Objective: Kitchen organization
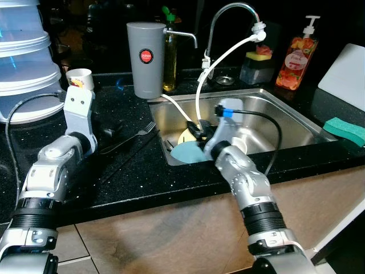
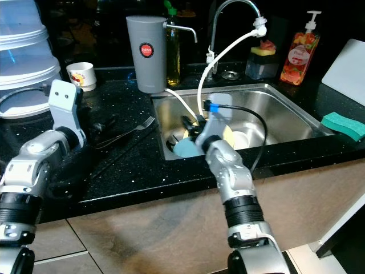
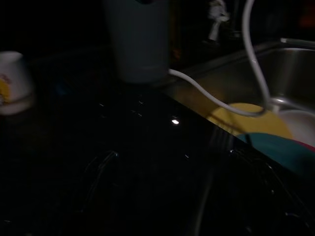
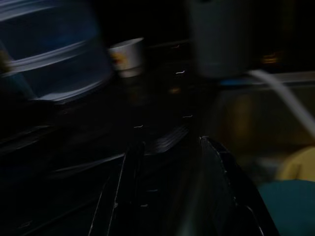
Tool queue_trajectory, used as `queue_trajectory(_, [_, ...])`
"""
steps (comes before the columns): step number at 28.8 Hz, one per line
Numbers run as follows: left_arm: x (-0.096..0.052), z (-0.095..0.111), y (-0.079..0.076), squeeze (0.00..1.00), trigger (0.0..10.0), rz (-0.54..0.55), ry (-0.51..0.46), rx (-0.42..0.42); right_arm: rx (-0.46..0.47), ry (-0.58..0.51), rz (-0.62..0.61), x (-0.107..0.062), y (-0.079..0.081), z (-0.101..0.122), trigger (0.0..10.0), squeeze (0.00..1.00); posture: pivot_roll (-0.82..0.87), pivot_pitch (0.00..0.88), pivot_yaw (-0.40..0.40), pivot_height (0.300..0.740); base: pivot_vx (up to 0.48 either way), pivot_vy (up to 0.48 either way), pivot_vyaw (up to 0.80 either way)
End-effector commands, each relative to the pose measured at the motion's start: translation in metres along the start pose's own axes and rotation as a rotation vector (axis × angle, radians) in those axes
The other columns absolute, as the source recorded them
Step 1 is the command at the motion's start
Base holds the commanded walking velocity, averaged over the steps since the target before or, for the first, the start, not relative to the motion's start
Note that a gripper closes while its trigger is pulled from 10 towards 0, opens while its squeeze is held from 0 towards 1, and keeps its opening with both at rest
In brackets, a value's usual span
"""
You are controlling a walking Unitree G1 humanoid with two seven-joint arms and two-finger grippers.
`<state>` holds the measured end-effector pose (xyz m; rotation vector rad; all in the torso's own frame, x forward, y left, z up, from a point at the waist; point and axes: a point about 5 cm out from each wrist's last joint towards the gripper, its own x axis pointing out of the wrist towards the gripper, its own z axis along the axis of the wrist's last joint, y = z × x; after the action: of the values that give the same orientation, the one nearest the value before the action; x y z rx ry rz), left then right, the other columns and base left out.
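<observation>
Black speckled countertop [image 1: 142, 171] spreading across the scene, with a stainless sink [image 1: 285, 114] sunk into it at the right. Standing at the far left on the counter, a stack of translucent white containers [image 1: 25, 63]. Rising at the sink's back edge, a curved chrome faucet [image 1: 228, 17], a white hose [image 1: 228, 57] looping from its spout down into the basin. Standing near the sink's back left corner, a tall grey canister [image 1: 146, 60] with a red round label. Lying in the basin's left end, a yellow plate [image 2: 228, 136], a teal plate [image 1: 191, 153] and a white dish [image 1: 238, 144], overlapping one another. Reaching over the sink's front edge toward those plates, right gripper [image 4: 170, 187], its two black fingers [image 4: 221, 172] standing apart with nothing between them. Hovering low over the counter left of the sink, left gripper [image 1: 111, 134], just beside the handle of a fork [image 1: 134, 134]; cannot tell how its fingers are set. Standing behind the sink, an orange soap bottle [image 1: 295, 57]. Lying on the counter at far right, a green sponge [image 1: 345, 130]. Sitting near the containers, a small white cup [image 1: 80, 79].
</observation>
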<state>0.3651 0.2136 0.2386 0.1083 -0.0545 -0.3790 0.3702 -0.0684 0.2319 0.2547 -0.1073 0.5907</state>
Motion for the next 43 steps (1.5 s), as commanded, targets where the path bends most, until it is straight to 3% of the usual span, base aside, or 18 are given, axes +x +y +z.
queue_trajectory(1, [0.001, 0.001, 0.001, 1.00, 10.0, -0.034, -0.006, -0.001, 0.006, 0.035, 0.048, 0.000, 0.006, -0.003, 10.0, 0.00, 0.05, 0.027, -0.010, 0.740, 0.000, 0.000, 0.00])
queue_trajectory(3, [0.004, -0.009, 0.001, 1.00, 10.0, -0.079, 0.036, 0.004, 0.021, 0.060, 0.117, -0.001, 0.017, -0.005, 10.0, 0.00, 0.05, 0.026, -0.015, 0.740, 0.000, 0.000, 0.00])
queue_trajectory(6, [0.006, -0.012, 0.001, 1.00, 10.0, -0.097, 0.052, 0.010, 0.029, 0.064, 0.136, -0.001, 0.019, -0.006, 10.0, 0.00, 0.04, 0.026, -0.014, 0.740, 0.000, 0.000, 0.00])
queue_trajectory(9, [0.011, -0.019, 0.003, 1.00, 10.0, -0.144, 0.120, 0.094, 0.030, 0.064, 0.160, -0.004, 0.021, -0.004, 10.0, 0.00, 0.04, 0.027, -0.008, 0.740, 0.000, 0.000, 0.00])
queue_trajectory(12, [0.011, -0.022, 0.005, 1.00, 10.0, -0.140, 0.154, 0.128, 0.030, 0.064, 0.163, -0.005, 0.021, -0.003, 10.0, 0.00, 0.04, 0.027, -0.008, 0.740, 0.000, 0.000, 0.00])
queue_trajectory(13, [0.012, -0.032, 0.005, 0.00, 10.0, -0.177, 0.217, 0.152, 0.033, 0.067, 0.168, -0.008, 0.021, -0.003, 10.0, 0.00, 0.03, 0.026, 0.003, 0.740, 0.000, 0.000, 0.00])
queue_trajectory(15, [0.011, -0.039, 0.003, 0.00, 10.0, -0.206, 0.272, 0.195, 0.034, 0.069, 0.171, -0.009, 0.021, -0.002, 10.0, 0.00, 0.03, 0.026, 0.003, 0.740, 0.000, 0.000, 0.00])
queue_trajectory(18, [0.011, -0.039, 0.003, 0.00, 10.0, -0.206, 0.272, 0.195, 0.034, 0.069, 0.171, -0.009, 0.021, -0.002, 10.0, 0.00, 0.03, 0.026, 0.003, 0.740, 0.000, 0.000, 0.00])
queue_trajectory(21, [0.011, -0.048, 0.006, 0.00, 10.0, -0.198, 0.367, 0.279, 0.033, 0.074, 0.177, -0.010, 0.022, -0.001, 10.0, 0.00, 0.03, 0.024, 0.006, 0.740, 0.000, 0.000, 0.00])
queue_trajectory(27, [0.010, -0.056, 0.013, 0.00, 10.0, -0.189, 0.467, 0.283, 0.036, 0.083, 0.182, -0.011, 0.022, 0.000, 10.0, 0.00, 0.03, 0.021, 0.009, 0.740, 0.000, 0.000, 0.00])
queue_trajectory(28, [0.009, -0.058, 0.015, 0.00, 7.8, -0.186, 0.490, 0.280, 0.040, 0.085, 0.183, -0.011, 0.022, 0.000, 10.0, 0.00, 0.03, 0.018, 0.009, 0.740, 0.000, 0.000, 0.00])
queue_trajectory(29, [0.008, -0.060, 0.016, 0.00, 1.6, -0.189, 0.511, 0.270, 0.046, 0.087, 0.181, -0.011, 0.022, 0.000, 10.0, 0.00, 0.03, 0.018, 0.009, 0.740, 0.000, 0.000, 0.00])
queue_trajectory(30, [0.008, -0.060, 0.016, 0.00, 1.6, -0.189, 0.511, 0.270, 0.046, 0.087, 0.181, -0.011, 0.022, 0.000, 10.0, 0.00, 0.03, 0.018, 0.009, 0.740, 0.000, 0.000, 0.00])
queue_trajectory(31, [0.006, -0.062, 0.017, 0.00, 0.0, -0.193, 0.537, 0.260, 0.054, 0.088, 0.178, -0.011, 0.021, 0.000, 10.0, 0.00, 0.03, 0.018, 0.009, 0.740, 0.000, 0.000, 0.00])
queue_trajectory(36, [0.001, -0.071, 0.019, 0.00, 0.0, -0.191, 0.613, 0.205, 0.081, 0.092, 0.166, -0.011, 0.019, 0.000, 10.0, 0.00, 0.03, 0.016, 0.008, 0.740, 0.000, 0.000, 0.00])
queue_trajectory(43, [0.002, -0.069, 0.024, 0.00, 0.0, -0.142, 0.593, 0.181, 0.090, 0.098, 0.160, -0.012, 0.018, 0.000, 10.0, 0.00, 0.03, 0.019, 0.005, 0.740, 0.000, 0.000, 0.00])
